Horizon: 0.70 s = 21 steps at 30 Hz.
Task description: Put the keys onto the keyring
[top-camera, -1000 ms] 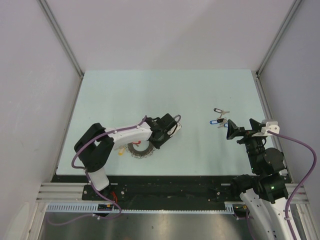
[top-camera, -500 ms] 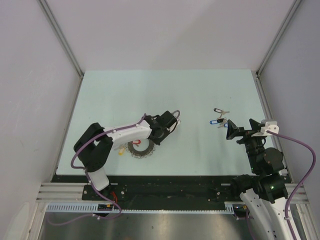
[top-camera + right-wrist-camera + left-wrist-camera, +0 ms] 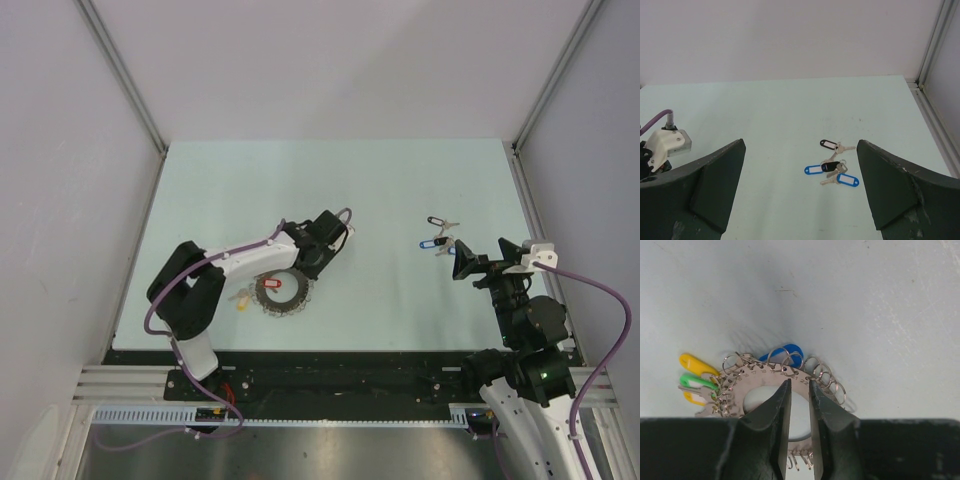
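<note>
The keyring is a flat silver ring strung with small rings and coloured tags, lying near the table's front left. In the left wrist view the keyring shows yellow, green and blue tags. My left gripper hovers over its far rim, with the jaws a narrow gap apart and nothing between them. The keys, with blue and black tags, lie loose at the right; they also show in the right wrist view. My right gripper is wide open, short of them.
The table's right edge rail runs off to the right of the keys. The left arm's purple cable loops over its forearm. White walls enclose the table on three sides.
My left wrist has swung a little up and to the left, uncovering more of the keyring and its red tag. The right arm and the keys have not moved.
</note>
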Motion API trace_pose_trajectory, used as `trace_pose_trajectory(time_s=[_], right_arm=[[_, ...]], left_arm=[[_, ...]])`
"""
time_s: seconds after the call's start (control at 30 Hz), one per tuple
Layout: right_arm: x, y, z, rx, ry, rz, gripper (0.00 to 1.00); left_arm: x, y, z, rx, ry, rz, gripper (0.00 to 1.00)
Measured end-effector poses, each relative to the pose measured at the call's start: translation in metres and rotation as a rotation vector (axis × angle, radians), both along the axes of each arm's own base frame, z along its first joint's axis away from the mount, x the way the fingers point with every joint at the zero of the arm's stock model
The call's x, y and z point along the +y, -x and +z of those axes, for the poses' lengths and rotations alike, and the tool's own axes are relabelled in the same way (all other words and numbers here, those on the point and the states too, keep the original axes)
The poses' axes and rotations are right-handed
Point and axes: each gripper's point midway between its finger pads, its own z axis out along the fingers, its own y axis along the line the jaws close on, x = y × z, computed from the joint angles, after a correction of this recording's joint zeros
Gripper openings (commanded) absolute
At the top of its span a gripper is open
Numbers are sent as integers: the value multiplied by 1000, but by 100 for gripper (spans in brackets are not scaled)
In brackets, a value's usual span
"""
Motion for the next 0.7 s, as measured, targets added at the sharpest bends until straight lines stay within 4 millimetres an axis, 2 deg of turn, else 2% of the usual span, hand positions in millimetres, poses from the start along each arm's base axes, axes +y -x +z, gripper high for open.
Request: trace_pose_trajectory(time_s=[0.7], right_arm=[[0, 0, -1, -1, 3, -2, 100]], left_arm=[[-5, 15, -25, 79, -32, -35, 26]])
